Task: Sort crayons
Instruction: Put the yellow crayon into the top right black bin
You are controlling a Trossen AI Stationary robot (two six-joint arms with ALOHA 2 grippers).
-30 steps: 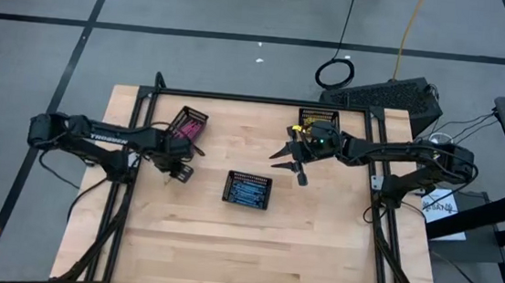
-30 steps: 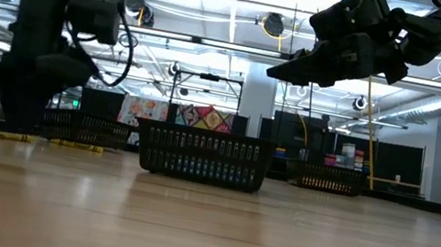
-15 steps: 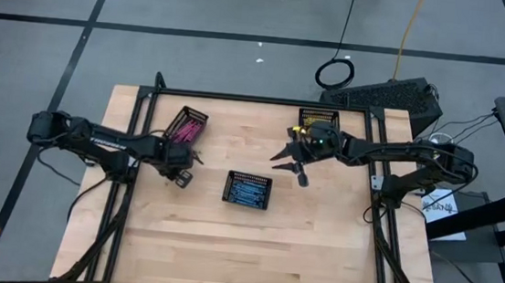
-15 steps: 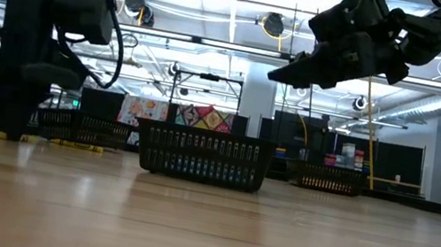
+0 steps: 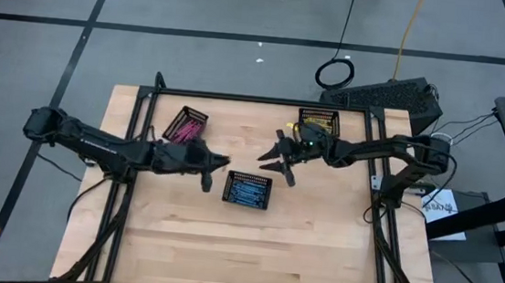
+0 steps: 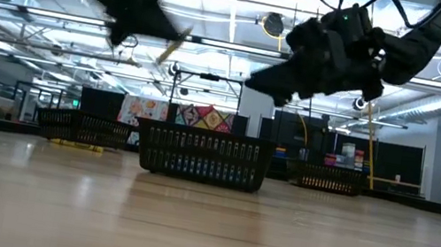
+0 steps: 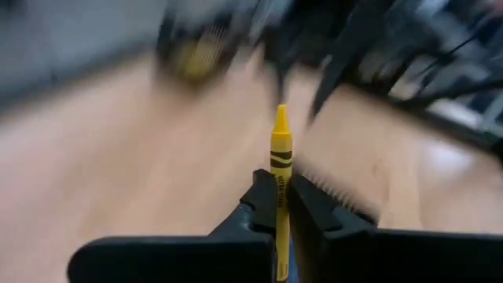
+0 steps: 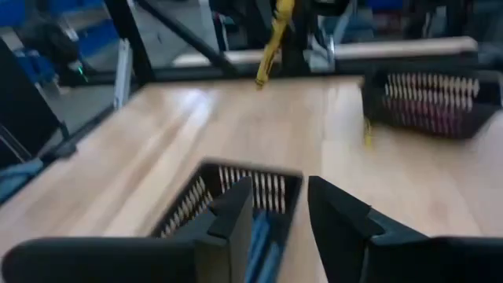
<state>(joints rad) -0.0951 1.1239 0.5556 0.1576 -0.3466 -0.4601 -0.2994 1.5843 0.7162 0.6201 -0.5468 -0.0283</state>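
Crayon, yellow (image 7: 280, 169), sits clamped in our left gripper (image 7: 280, 206) beside the middle tray (image 5: 247, 191); our right gripper (image 8: 279, 206), jaws apart, hovers over that tray.

Both arms over table (image 5: 170, 244); three black trays: pink (image 5: 185, 124), blue (image 5: 247, 191), yellow (image 5: 319, 120).

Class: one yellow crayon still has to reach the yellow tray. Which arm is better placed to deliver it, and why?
Right: it is nearer the yellow tray and can take the crayon from the left gripper. The left gripper is shut on the yellow crayon and raised over the table. The right gripper is open and empty, between the blue tray and the yellow tray.
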